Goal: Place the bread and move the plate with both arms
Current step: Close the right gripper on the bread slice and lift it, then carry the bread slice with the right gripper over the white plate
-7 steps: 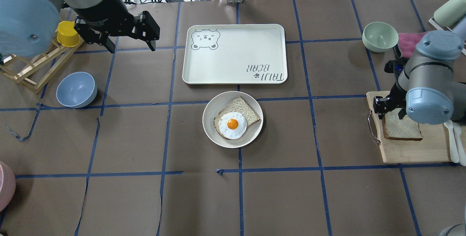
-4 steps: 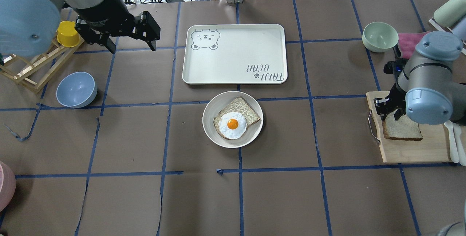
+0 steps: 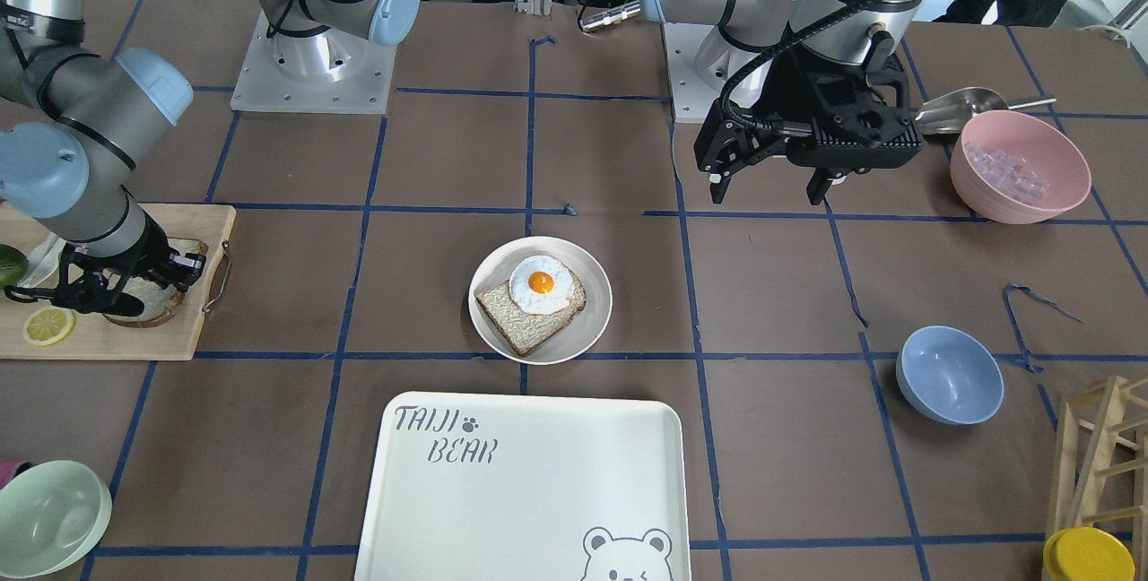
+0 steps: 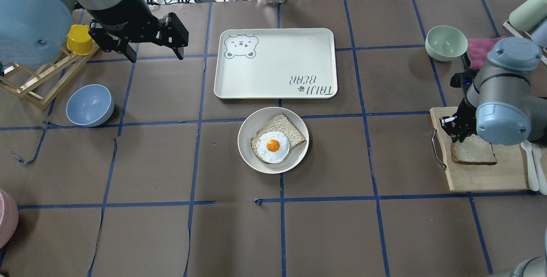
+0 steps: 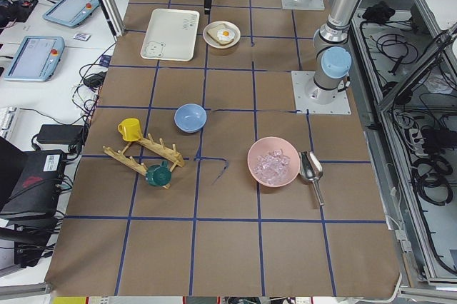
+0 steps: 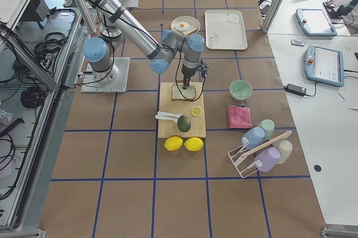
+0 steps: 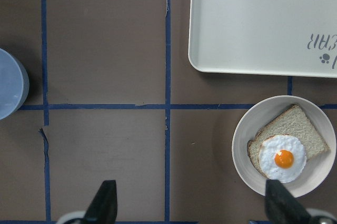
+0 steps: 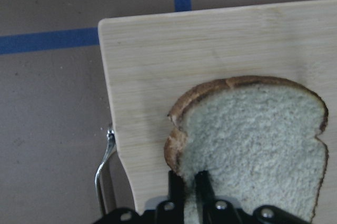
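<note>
Slices number two on this table: the bread (image 4: 474, 155), pale with a thin brown crust, lies on a wooden cutting board (image 4: 483, 178) at the robot's right end. A darker, grainier slice (image 4: 287, 128) bearing one fried egg (image 4: 273, 145) sits on the plate (image 4: 247, 140), the single round cream plate at the table's middle. The right gripper (image 8: 188, 182) is down at the bread's corner on the side toward the plate. Its two fingers are drawn narrow and pinch the crust edge between them (in the wrist view that edge appears raised a little off the board while the rest of the slice lies flat). The left gripper (image 4: 154, 56) hangs over brown table paper on the robot's left side, well apart from the plate, with its two fingers (image 7: 105, 203) spread wide. One rectangular bear-print tray (image 4: 277, 63) lies just beyond the plate, near it but not touching. Three bowls stand about. They are a blue bowl (image 4: 89, 105) on the left side, a green bowl (image 4: 446, 42) beyond the cutting board, and a pink bowl (image 3: 1020, 166) holding clear cubes, with one metal scoop (image 3: 973, 104) beside it. The right side view shows one lemon slice (image 6: 196, 110) and one avocado (image 6: 184, 122) on the board with the bread. Two whole lemons (image 6: 174, 143) lie just past the board's end.
</note>
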Tool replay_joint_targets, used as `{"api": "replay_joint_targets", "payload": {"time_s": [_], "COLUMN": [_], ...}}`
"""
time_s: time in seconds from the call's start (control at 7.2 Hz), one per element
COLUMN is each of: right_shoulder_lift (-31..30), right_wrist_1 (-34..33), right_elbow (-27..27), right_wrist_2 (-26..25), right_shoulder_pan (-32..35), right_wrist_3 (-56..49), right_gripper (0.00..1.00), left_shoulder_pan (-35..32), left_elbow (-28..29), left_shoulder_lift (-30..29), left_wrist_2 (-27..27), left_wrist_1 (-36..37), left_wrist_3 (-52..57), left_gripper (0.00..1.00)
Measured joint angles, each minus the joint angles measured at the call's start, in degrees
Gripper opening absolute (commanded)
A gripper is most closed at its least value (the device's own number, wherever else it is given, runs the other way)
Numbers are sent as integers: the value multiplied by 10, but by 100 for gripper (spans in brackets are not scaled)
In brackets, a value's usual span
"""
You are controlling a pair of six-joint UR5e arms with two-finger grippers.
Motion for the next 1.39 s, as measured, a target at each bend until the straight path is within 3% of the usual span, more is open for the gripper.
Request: {"api": "replay_joint_targets", "payload": {"time_s": [0.83,1.39], "right_shoulder_lift": [-23,-89], "right_wrist_1": [24,126], "right_elbow": [-24,-69], "right_wrist_2": [7,29], "right_shoulder_pan": [5,81], "right_wrist_3": [-22,2], "right_gripper": [0,0], "left_shoulder_pan": [0,0], "left_elbow": [0,0], "left_shoulder_lift": [0,0], "left_wrist_2": [-1,-2], "left_wrist_1": [0,0], "left_wrist_3": [0,0], "left_gripper": [100,100]}}
